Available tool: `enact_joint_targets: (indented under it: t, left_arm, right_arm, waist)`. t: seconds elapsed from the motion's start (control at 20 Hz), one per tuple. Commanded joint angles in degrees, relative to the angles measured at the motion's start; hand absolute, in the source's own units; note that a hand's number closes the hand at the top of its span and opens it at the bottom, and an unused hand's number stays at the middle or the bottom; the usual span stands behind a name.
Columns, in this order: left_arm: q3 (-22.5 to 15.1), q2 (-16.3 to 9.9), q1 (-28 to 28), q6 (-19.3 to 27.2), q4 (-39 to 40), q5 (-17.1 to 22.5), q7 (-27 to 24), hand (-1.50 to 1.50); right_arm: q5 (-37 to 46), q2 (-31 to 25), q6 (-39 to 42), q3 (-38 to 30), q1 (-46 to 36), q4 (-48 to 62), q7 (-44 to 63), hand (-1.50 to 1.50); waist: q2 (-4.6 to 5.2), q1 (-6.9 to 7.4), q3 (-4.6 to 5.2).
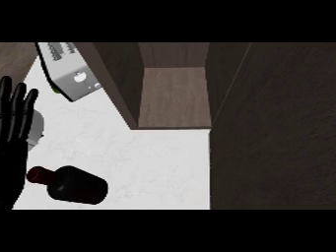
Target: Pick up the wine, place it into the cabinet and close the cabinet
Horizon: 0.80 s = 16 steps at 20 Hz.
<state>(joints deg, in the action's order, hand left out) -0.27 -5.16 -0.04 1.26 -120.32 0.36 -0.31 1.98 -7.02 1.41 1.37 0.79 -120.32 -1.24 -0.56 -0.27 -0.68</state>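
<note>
Black and straight, the fingers (7, 106) of the left hand (3, 142) stand spread and pointing up along the view's left edge, released and holding nothing; the hand is at rest there, and its palm partly covers a grey rounded thing (34, 129) behind it that I cannot identify. The right hand shows nowhere in the view.

The counter (149, 162) is white with a faint marbled grain. It runs from the left hand across to the dark brown cabinet (174, 96), which stands open: its inner shelf shows as a lighter brown panel between two dark side walls. The cabinet's door (283, 128) fills the view's right side as a broad dark brown slab, its edge meeting the counter in a straight vertical line.

The wine (76, 184) lies on its side on the counter near the view's lower left, a dark bottle with a dark red cap pointing left, just beside the left hand's wrist. It is well apart from the cabinet's opening, with bare counter between them.

At the upper left, a white and grey toaster-like appliance (72, 74) sits tilted in view, just beside the cabinet's left wall. Brown wood shows in the far top left corner.
</note>
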Motion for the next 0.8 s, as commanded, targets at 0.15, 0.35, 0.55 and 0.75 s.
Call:
enact_joint_targets:
  t: [0.15, 0.35, 0.55, 0.75]
  left_arm:
    - [-4.49, -5.30, 11.47, -16.83, -8.45, 14.34, -2.31, -1.50]
    - [-14.97, -3.17, 16.45, -21.94, -4.38, 25.24, 3.92, -1.50]
    - [-13.21, -8.53, 25.24, -25.85, -13.38, 34.64, 6.19, -1.50]
    - [-11.55, -11.60, 32.32, -25.34, -22.73, 38.90, 9.54, -1.50]
  right_arm:
    - [-2.58, 1.42, 0.04, -0.46, 5.24, -4.12, 0.42, -1.50]
    - [-6.72, 1.26, 5.23, 5.75, 8.00, -4.33, 4.34, -1.50]
    - [-7.38, 0.92, 4.02, 7.93, 9.14, -12.19, 13.04, -1.50]
    - [-7.51, 0.50, 4.62, 8.68, 11.59, -16.06, 13.91, -1.50]
  waist:
    - [-0.05, 0.79, 0.76]
    - [0.27, -0.04, 0.85]
    - [0.15, 0.97, 0.80]
    - [0.30, 0.89, 0.71]
